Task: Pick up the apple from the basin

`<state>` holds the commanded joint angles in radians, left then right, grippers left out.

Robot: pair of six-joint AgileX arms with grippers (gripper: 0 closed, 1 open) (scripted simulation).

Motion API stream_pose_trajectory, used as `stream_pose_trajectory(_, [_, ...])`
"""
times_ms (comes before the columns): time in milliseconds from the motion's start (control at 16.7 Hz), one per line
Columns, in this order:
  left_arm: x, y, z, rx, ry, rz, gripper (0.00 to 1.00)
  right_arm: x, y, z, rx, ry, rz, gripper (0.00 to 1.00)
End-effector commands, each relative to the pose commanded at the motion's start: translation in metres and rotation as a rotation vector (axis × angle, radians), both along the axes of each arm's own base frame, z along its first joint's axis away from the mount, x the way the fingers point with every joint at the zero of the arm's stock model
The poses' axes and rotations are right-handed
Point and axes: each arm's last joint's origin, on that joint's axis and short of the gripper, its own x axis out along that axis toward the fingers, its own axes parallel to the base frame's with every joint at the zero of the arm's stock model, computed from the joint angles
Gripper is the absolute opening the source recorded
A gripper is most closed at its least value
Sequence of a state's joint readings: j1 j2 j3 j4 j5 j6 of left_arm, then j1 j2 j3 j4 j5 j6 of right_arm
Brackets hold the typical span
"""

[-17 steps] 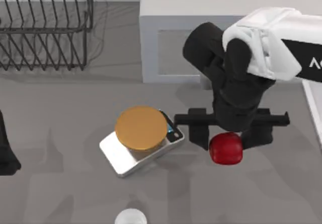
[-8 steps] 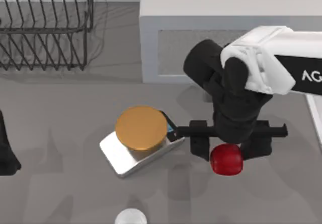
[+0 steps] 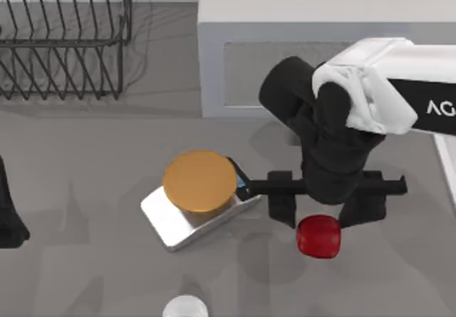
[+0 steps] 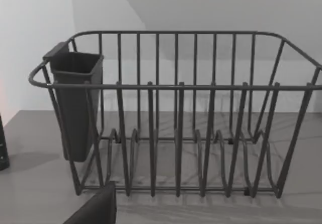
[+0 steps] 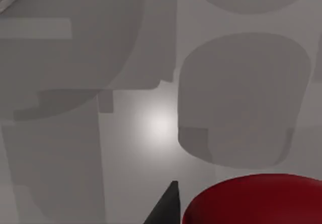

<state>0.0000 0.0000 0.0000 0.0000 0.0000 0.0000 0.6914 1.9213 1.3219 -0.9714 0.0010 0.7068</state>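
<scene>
We see one apple (image 3: pixel 318 236) just below our right gripper's (image 3: pixel 324 210) two wide-apart fingers (image 3: pixel 282 203), not held.

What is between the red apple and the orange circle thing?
In the top view, one black finger of the right end effector stands between the apple and the orange disc; otherwise the right end of the silver object under the disc, with a black and blue piece on it, and grey table.
</scene>
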Motion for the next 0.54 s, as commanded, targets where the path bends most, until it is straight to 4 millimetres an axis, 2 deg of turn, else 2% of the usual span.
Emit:
stream_pose_trajectory(180, [0.0000,0.0000,0.0000,0.000,0.000,0.000,1.00,0.0000,0.0000,0.0000,0.000,0.000,0.000,0.98])
stream_pose_trajectory(540, [0.0000,0.0000,0.0000,0.000,0.000,0.000,1.00,0.0000,0.0000,0.0000,0.000,0.000,0.000,1.00])
